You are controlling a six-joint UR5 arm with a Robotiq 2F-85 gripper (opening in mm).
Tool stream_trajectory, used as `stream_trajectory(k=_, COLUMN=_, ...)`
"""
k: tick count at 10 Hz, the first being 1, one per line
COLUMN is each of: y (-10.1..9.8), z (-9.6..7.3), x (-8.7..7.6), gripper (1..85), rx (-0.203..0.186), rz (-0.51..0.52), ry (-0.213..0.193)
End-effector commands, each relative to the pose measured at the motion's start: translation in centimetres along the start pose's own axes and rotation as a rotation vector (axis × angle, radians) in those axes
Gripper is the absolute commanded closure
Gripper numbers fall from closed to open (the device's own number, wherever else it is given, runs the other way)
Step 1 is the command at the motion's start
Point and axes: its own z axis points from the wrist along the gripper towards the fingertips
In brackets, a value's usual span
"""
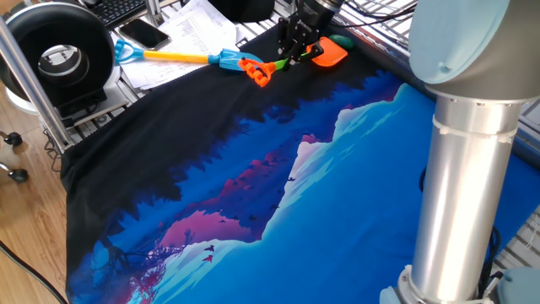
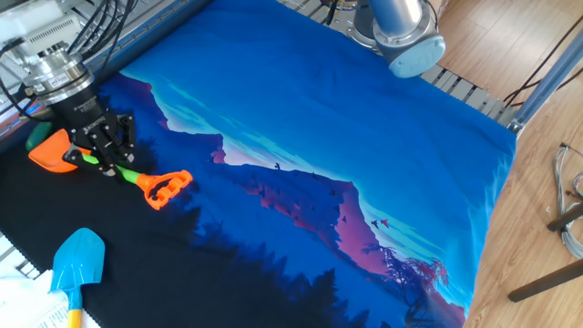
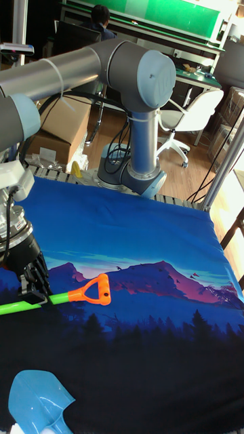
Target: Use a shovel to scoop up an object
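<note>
Noted in the other fixed view, left to right: green object (image 2: 38, 137) at far left edge of bench cloth (image 2: 364, 146), touching or just beside orange blade of shovel (image 2: 56, 151). Gripper (image 2: 102, 157) next, jaws clamped on lime shaft just behind blade. Orange D-handle to the right, low over dark cloth. Blue shovel (image 2: 76, 261) lying nearer, well apart. Arm base (image 2: 397, 23) at far right.

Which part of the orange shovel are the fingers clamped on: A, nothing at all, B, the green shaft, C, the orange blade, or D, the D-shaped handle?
B: the gripper is shut on the shovel at its green shaft, between blade and handle.
</note>
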Motion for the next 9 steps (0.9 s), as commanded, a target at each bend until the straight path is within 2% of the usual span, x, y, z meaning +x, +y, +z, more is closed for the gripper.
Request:
stream_trajectory(k=1, y=0.7, z=-0.4, x=1.0, gripper=84.3, rx=-0.004, rz=-0.015, ry=0.009)
stream_trajectory(k=5, y=2.1, z=-0.5, x=2.3, gripper=84.3, rx=-0.002, rz=-0.024, ry=0.003)
stream_trajectory(k=8, y=1.7, z=-0.5, x=0.3, gripper=84.3, rx=-0.016, rz=-0.020, ry=-0.045)
stream_trajectory(k=9, y=1.6, z=-0.6, x=-1.0, gripper=84.3, rx=-0.025, rz=0.014, ry=-0.086)
